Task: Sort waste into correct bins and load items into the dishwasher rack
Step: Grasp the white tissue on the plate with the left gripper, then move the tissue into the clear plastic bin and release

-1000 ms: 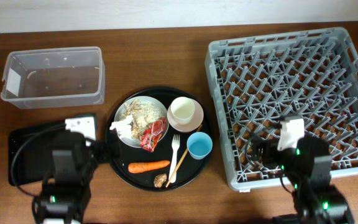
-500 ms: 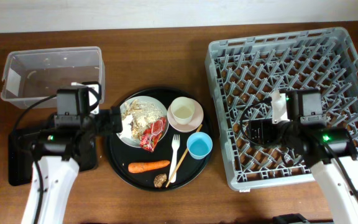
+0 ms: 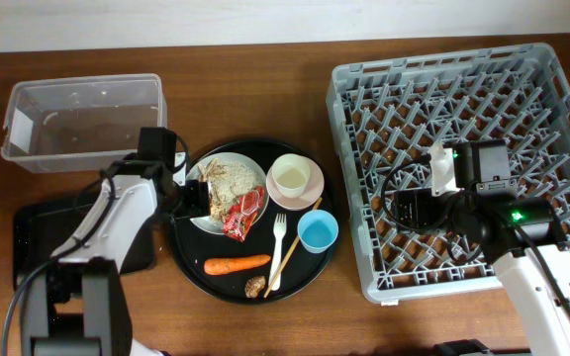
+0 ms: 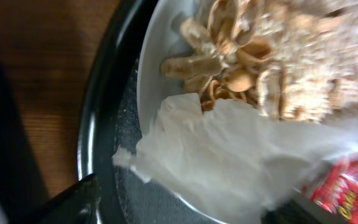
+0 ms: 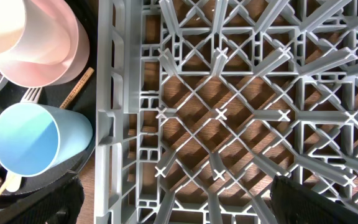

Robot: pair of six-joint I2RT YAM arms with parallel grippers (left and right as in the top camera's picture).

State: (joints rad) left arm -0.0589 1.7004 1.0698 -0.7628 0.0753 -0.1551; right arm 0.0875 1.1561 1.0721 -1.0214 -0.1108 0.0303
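My left gripper (image 3: 194,198) is open, low over the left edge of the grey-white plate (image 3: 228,154). In the left wrist view its jaws (image 4: 191,208) straddle the crumpled white tissue (image 4: 229,162), which lies on the plate rim (image 4: 149,81) beside the beige food scraps (image 4: 291,81) and the red wrapper (image 3: 243,213). The carrot (image 3: 237,264) and brown lump (image 3: 255,287) lie on the round tray. The white cup (image 3: 290,176) sits in the pink bowl (image 3: 315,190). The blue cup (image 3: 318,231), fork (image 3: 279,242) and chopsticks (image 3: 291,252) are nearby. My right gripper (image 3: 404,210) is open and empty over the rack (image 3: 463,99).
The round black tray (image 3: 191,259) holds the plate, cups and waste. The clear tub (image 3: 82,124) stands at the back left. The flat black tray (image 3: 38,237) lies in front of it, partly under my left arm. The rack's left wall (image 5: 107,124) is close to the blue cup (image 5: 27,140).
My left arm has reached forward and right, from over the flat black tray to the plate's left edge, and now covers the tissue. My right arm stayed over the rack.
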